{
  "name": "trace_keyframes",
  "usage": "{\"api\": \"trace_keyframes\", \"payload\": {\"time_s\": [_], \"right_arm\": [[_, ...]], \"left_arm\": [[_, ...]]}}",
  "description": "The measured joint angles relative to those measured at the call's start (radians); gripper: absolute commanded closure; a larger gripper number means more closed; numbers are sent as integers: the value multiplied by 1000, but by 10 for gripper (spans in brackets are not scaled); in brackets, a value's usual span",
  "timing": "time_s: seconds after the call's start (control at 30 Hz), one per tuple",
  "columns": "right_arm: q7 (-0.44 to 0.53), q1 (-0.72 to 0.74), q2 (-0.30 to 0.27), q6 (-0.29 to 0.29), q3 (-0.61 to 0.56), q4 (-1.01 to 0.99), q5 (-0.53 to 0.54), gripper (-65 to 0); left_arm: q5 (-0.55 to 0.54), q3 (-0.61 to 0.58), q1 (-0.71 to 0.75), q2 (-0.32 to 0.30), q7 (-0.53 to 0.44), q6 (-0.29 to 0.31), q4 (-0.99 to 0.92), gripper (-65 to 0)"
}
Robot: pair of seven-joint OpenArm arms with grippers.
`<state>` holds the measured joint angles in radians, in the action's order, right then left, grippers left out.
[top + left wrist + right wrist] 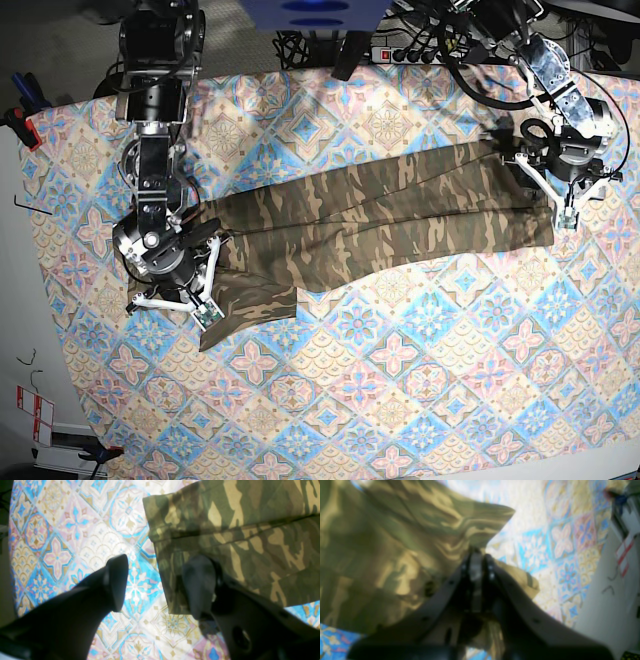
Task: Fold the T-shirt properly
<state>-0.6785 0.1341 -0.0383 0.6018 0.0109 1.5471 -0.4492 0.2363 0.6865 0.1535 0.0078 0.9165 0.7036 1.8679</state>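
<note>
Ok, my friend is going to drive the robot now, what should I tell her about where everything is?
Right gripper: shut on a bunched edge of the T-shirt, lifting that bit off the tablecloth.
Left gripper: open, empty, hovering at the other end of the shirt; one finger is over the cloth edge, the other over bare tablecloth.
T-shirt: stretched in a long band across the table between the two arms, already doubled lengthwise, a loose flap hanging out at the right gripper's end.
Done: probably the first lengthwise fold.
Left: tidy the flap, then fold the band end over end, likely with the left gripper gripping first.
</note>
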Motion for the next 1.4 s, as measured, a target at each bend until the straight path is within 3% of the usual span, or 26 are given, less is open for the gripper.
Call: {"api": "trace_keyframes", "payload": {"time_s": [0.1, 0.17, 0.2, 0.5, 1.07, 1.23, 1.4], "right_arm": [[-47, -64, -2, 19, -13, 65, -3, -14], [-72, -110, -11, 103, -38, 107, -17, -14], [-78, -129, -12, 111, -44, 129, -8, -14], [-117, -181, -10, 102, -43, 173, -8, -14], [-119, -249, -10, 101, -43, 93, -7, -14], [-115, -243, -9, 101, -43, -10, -7, -16], [-162, -188, -9, 101, -43, -76, -3, -82]], "left_arm": [[1, -26, 2, -3, -2, 0, -1, -366], [-5, -30, 3, 3, -2, 1, -1, -366], [-2, -30, 2, 5, -1, 0, -1, -366], [-1, -29, 2, 6, -2, 1, -1, -366], [2, -28, 8, 8, -1, 0, -1, -366], [3, -28, 8, 8, 0, 0, -1, -366], [3, -28, 8, 8, 1, 0, -1, -370]]}}
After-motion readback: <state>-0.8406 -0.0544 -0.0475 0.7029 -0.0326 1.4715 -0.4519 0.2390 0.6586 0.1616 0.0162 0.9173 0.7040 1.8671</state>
